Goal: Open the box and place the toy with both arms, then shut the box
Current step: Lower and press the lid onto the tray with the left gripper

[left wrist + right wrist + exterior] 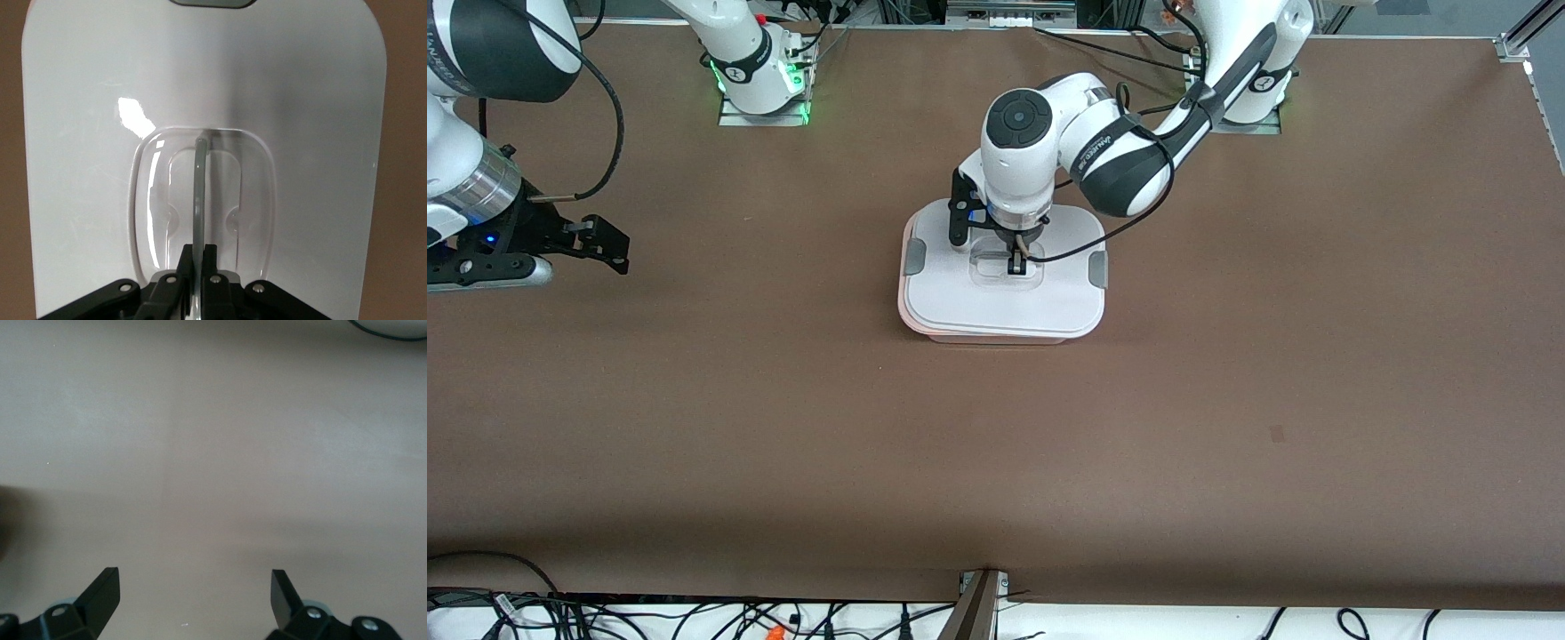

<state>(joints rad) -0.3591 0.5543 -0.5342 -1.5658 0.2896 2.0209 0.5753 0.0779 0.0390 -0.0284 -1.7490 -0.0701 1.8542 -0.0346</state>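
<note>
brown bench (pixel 1227 427) carries the box (pixel 1002 275) near its middle, white lid (pixel 960 293) held just over it, grey clips (pixel 915 257) at both ends. left tool (pixel 1016 264) is down in the lid's recessed centre, clenched on the clear handle (pixel 199 193). right tool (pixel 600 242) waits over bare bench at the right arm's end, fingers (pixel 103 590) spread wide, holding nothing.
</note>
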